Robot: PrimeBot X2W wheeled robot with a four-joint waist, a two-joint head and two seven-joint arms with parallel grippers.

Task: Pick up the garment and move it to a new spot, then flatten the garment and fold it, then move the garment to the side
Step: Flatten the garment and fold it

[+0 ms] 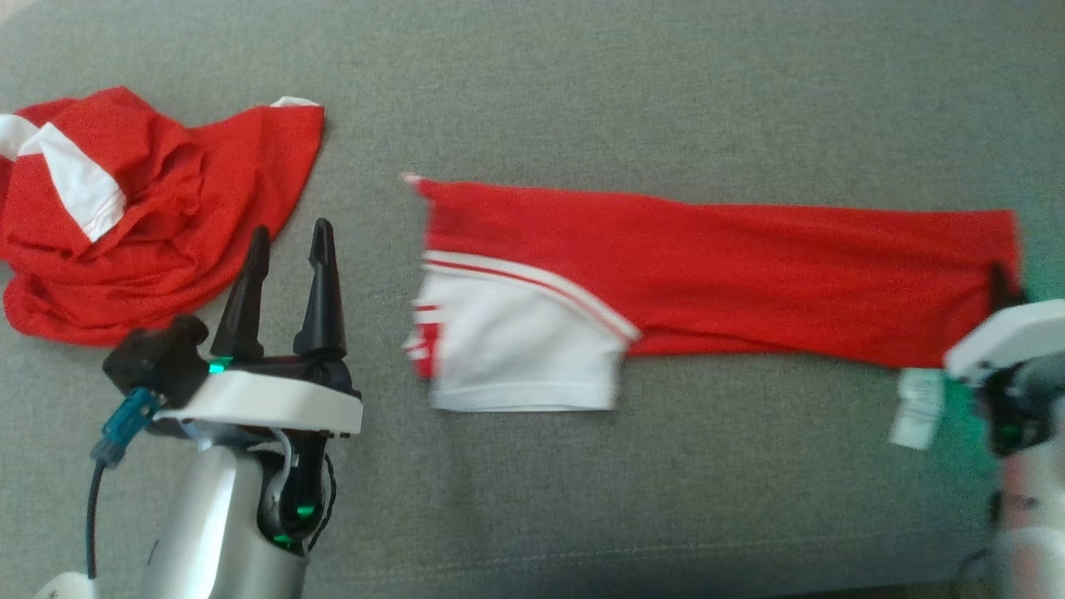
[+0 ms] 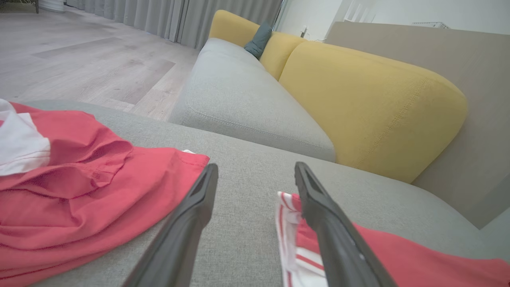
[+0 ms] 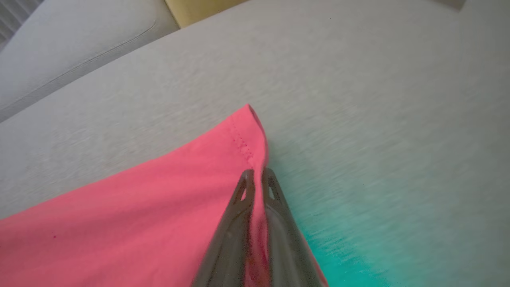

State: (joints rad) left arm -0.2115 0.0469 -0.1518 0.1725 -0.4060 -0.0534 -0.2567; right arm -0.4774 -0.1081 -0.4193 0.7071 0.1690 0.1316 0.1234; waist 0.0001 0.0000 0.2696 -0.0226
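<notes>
Left gripper: your left gripper sits low on the left of the head view. Its jaws are spread wide with nothing between them, and its fingers point away from you over bare fabric.
Right gripper: your right gripper is at the right edge of the head view. Its fingers are pinched together on the stitched hem of the garment, and red cloth shows between them in the right wrist view.
Garment: it lies in front of you as a long, flat red strip running left to right across the grey cushion. Its right end is in your right gripper.
White panel: a white panel with red stripes sits on the strip's left end, on the near side, just right of your left gripper.
Care label: a small white care label hangs off the near edge by the right end.
Crumpled heap: a red-and-white crumpled heap lies to the left, apart from the strip, with your left fingertips just beside it.
Beyond: in the left wrist view you see yellow back cushions, a teal pillow, a wooden floor and grey curtains.
</notes>
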